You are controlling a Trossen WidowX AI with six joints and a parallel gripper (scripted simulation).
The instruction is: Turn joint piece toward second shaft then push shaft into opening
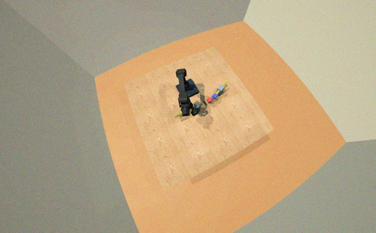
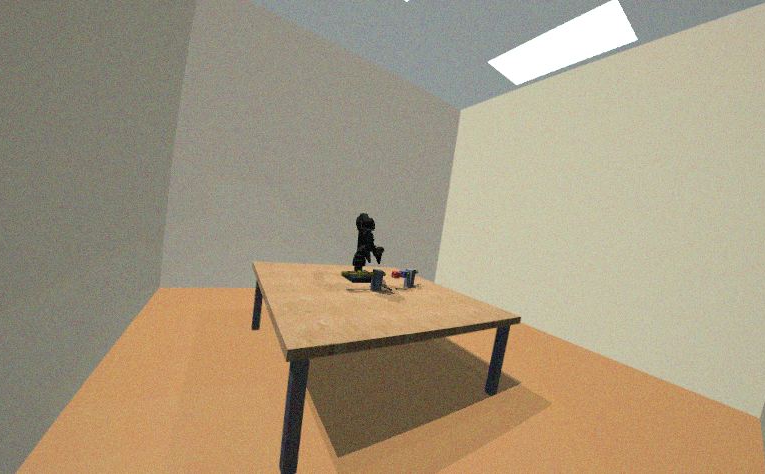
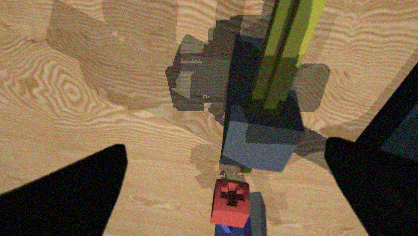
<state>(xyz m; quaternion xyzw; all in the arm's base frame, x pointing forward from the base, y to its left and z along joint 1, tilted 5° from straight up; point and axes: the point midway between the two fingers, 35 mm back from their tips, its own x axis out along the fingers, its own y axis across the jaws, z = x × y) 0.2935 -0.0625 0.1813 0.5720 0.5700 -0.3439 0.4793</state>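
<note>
— So, how does the gripper (image 3: 225, 170) stand?

— Spread wide, nothing between its fingers. In the wrist view one dark finger (image 3: 65, 195) fills the lower left corner and the other (image 3: 375, 185) the lower right, both up off the wooden table (image 3: 75, 90).

— What lies between them?

— The second block (image 3: 262, 142), grey-blue, almost straight below the camera, with the yellow-green second shaft (image 3: 287, 50) running through it and out toward the top edge. Just past the block's near face is the red joint piece (image 3: 230, 202), its dark opening turned up toward the camera and toward the block. A small gap separates the two.

— And the shaft's tip?

— Only a sliver shows at the block's near face; whether it reaches the opening, I can't tell.

— From above?

— The arm (image 1: 183, 92) is folded over the second block (image 1: 196, 104), the shaft's long end (image 1: 179, 114) sticking out behind it. The red joint piece (image 1: 209, 100), a blue link (image 1: 214, 95) and the fixed block (image 1: 220, 88) lie in a line beyond.
</note>
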